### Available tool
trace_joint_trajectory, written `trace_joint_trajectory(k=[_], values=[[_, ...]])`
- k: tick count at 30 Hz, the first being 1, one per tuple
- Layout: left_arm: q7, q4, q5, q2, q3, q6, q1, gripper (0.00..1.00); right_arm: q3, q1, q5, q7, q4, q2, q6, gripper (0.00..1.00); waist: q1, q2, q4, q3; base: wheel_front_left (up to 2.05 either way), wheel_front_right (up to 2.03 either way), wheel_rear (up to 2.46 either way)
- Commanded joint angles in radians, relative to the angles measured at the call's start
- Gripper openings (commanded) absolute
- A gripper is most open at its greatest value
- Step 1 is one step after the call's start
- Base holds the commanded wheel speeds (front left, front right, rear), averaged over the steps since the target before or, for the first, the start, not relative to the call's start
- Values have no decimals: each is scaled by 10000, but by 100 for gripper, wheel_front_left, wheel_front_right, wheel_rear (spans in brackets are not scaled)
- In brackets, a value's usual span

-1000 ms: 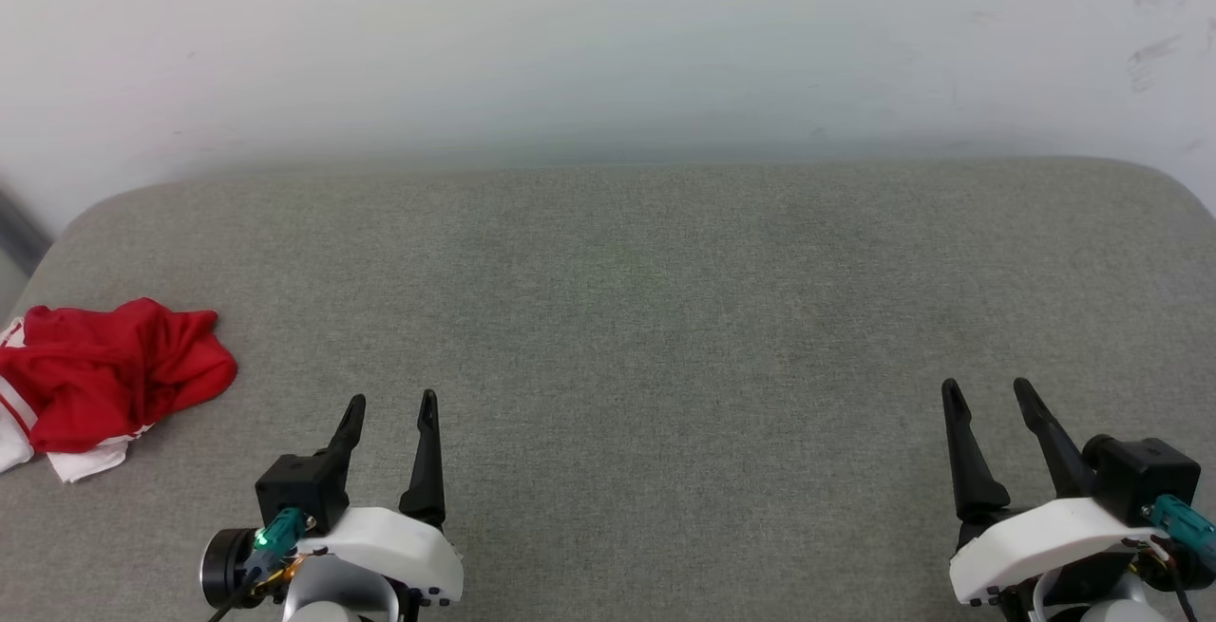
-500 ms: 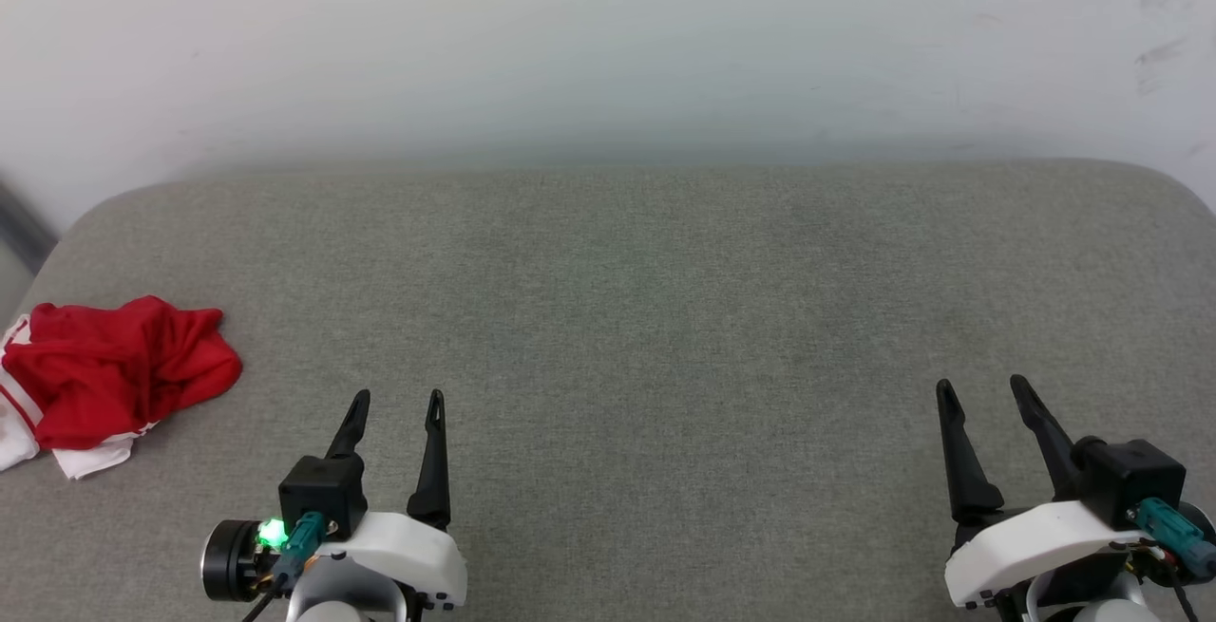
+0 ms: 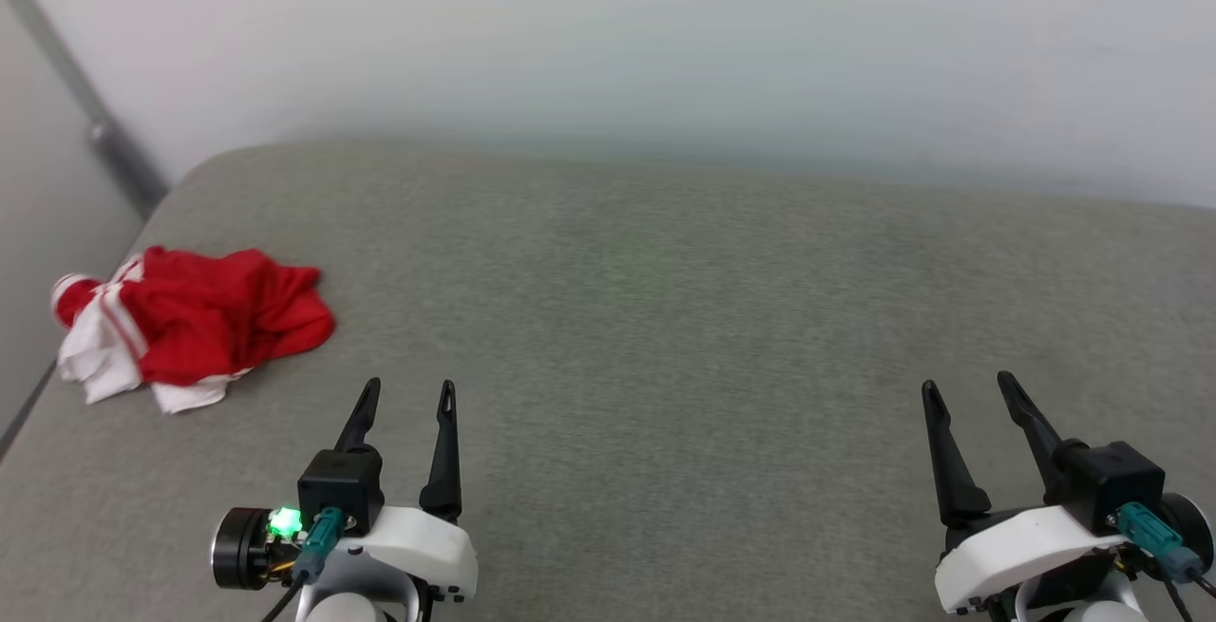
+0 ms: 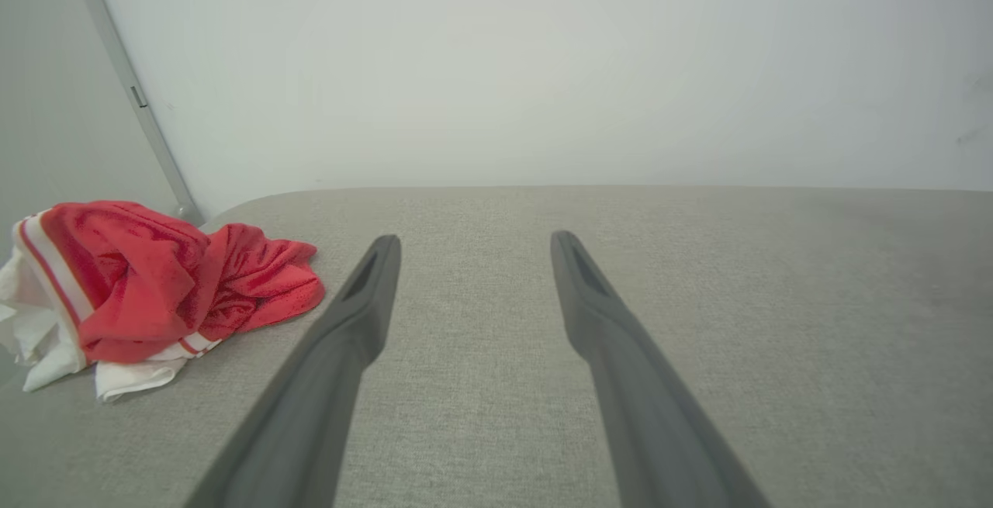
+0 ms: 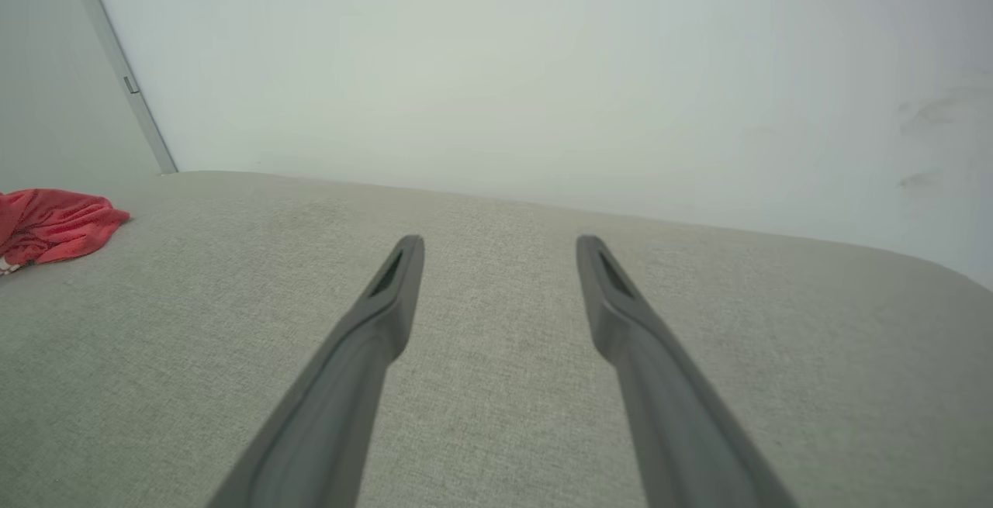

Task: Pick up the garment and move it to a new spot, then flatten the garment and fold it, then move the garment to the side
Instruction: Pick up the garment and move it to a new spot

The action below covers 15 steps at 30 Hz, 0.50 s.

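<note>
- So, both of my hands are free. My left gripper [image 3: 409, 385] is held level well above the cushion [image 3: 665, 318] with its two fingers spread and nothing between them. My right gripper [image 3: 965, 382] is spread and bare in the same way.
- The shirt [image 3: 204, 323] lies crumpled in a heap at about 10 o'clock from my left gripper, well apart from it. Red cloth is on top, with a white sleeve and striped trim bunched at the heap's 9 o'clock side.
- I judge the pick-up is not yet begun. My fingers point toward 12 o'clock and are held open so they can close over a fold once I reach the heap. The left gripper is by far the nearer, so the reach falls to it.
- The heap sits right at the cushion's left edge, where the padding rounds off. Whether the white part hangs over that edge I cannot tell.
- At 9 to 10 o'clock the wall [image 3: 57, 176] and a slanted metal strip [image 3: 95, 133] stand close behind the shirt, so room is tight there. I would come in from the heap's 4 o'clock side.
- From 11 round to 3 o'clock the cushion runs wide and bare, ahead of and between my grippers. That looks like good ground for laying the shirt out flat.
</note>
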<state>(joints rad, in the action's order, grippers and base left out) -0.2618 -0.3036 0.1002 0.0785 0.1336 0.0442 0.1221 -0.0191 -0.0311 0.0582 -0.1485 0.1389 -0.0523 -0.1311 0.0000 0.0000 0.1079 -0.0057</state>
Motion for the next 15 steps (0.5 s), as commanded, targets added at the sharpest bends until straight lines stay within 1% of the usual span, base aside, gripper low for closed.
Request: trace_joint_trajectory(k=[1,2,10,15], values=[[-38,-29,70,-44,-17,-26,102,100,59,73,-44,22,-75,29,7,100,0,0,733,11,0,0,0],[-38,-29,70,-44,-17,-26,102,100,59,73,-44,22,-75,29,7,100,0,0,733,11,0,0,0],[-38,-25,127,-24,-189,-75,185,100,364,-5,99,64,-180,30,7,100,0,0,2333,8,0,0,0],[-38,34,129,-5,-299,-104,178,100,552,-4,161,75,-234,27,7,100,0,0,3128,-4,0,0,0]])
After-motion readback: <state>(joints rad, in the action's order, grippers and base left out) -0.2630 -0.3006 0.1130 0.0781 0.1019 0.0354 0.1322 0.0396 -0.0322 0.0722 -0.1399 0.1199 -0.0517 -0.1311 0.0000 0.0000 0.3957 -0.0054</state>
